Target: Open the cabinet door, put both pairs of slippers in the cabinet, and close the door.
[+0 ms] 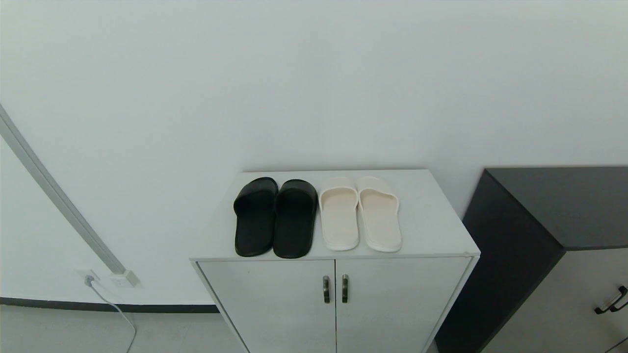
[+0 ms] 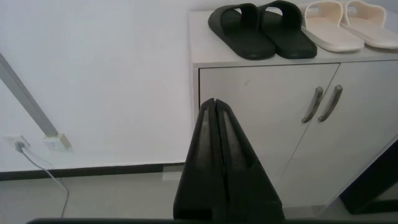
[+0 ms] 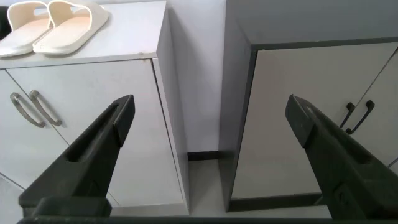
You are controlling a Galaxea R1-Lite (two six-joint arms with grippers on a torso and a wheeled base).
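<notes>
Nearest, the left jaws are pressed together and the right jaws stand wide apart, both facing the white 2-door cabinet (image 1: pixel 402 304), its doors shut. Opening is the step in hand: next, I judge, jaws must close on a grey metal handle (image 1: pixel 345 288). The black rubber slippers (image 1: pixel 274 218) and the cream slippers (image 1: pixel 360 214) sit side by side at the cabinet top's front edge.

The white cabinet (image 1: pixel 431 220) stands against the wall. Its two doors (image 1: pixel 274 304) are shut, with two handles (image 1: pixel 326 289) close together in the middle. On top lie the black slippers (image 1: pixel 274 218) and, just beside them, the cream slippers (image 1: pixel 359 214). All the toes point to the wall.
</notes>
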